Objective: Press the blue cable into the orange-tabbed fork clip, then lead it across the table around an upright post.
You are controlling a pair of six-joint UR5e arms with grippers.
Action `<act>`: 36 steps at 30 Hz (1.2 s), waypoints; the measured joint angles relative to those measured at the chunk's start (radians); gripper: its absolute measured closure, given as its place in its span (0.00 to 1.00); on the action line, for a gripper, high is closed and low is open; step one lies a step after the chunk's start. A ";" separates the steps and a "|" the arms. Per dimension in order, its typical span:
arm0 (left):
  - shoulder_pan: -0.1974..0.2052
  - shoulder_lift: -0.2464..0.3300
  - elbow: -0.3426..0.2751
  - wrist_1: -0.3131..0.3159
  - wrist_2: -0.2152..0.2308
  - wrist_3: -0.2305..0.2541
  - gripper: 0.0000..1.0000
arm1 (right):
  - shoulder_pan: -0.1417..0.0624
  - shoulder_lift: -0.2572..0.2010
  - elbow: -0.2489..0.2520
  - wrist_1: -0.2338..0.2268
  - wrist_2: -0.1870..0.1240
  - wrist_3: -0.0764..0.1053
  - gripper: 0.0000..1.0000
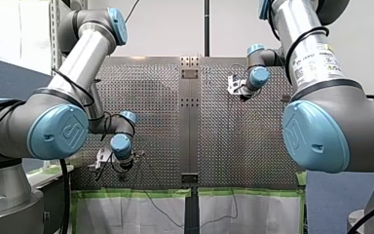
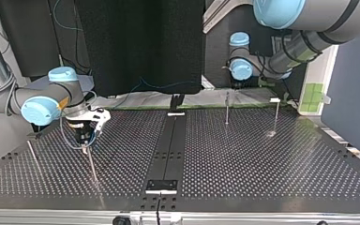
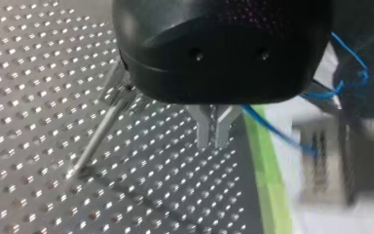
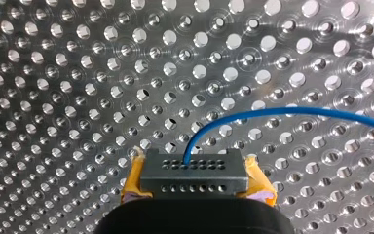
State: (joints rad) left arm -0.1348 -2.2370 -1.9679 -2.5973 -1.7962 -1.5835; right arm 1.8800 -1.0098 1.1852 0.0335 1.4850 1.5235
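Between the yellow pads (image 4: 135, 178) of my right pincer (image 4: 197, 170), set wide apart, is a grey block with holes, from which the blue cable (image 4: 292, 111) curls off ahead over the bench (image 4: 78, 73), thin, light and floppy I'd guess, so hold it short, while my left pincer (image 3: 213, 135) is pinched shut with cable just beside.

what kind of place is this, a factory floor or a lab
Most likely a robotics lab test bench: my left arm and my right arm reach over a perforated metal table fitted with upright posts, with a blue cable.
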 joint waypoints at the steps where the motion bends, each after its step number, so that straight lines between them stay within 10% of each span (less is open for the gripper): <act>1: -0.004 0.000 -0.004 0.000 0.000 0.004 0.99 | 0.000 0.000 0.000 0.000 0.000 0.000 1.00; 36: -0.029 0.066 -0.015 0.044 -0.046 -0.033 0.99 | 0.005 -0.001 0.000 0.001 0.000 0.000 1.00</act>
State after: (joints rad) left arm -0.1640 -2.1711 -1.9830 -2.5535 -1.8423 -1.6165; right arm 1.8848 -1.0112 1.1852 0.0349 1.4850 1.5236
